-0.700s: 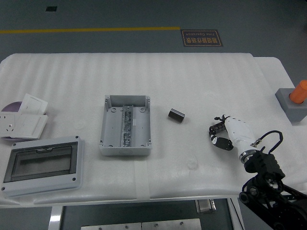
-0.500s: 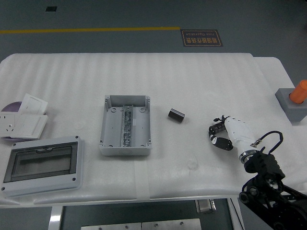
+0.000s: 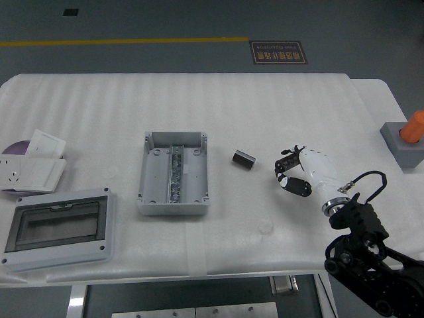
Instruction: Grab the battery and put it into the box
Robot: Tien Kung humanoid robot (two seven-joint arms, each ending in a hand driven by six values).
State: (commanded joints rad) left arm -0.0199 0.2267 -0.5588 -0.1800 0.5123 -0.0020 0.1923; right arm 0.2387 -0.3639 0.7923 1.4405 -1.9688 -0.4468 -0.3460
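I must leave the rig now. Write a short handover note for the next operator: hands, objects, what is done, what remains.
Right hand: over the table to the right of the battery, fingers loosely curled, holding nothing. Left hand: not in view.
Battery: lying on the table, between the box and the right hand, untouched.
Box: open, left of the battery; its lid lies apart at the near left.
Done: nothing yet.
Left: grasp the battery, lift it, place it in the box.

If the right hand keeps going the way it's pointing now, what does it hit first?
Most likely the battery. The right hand points up-left across the table toward it, with only bare padding between them, though its height above the table is unclear.
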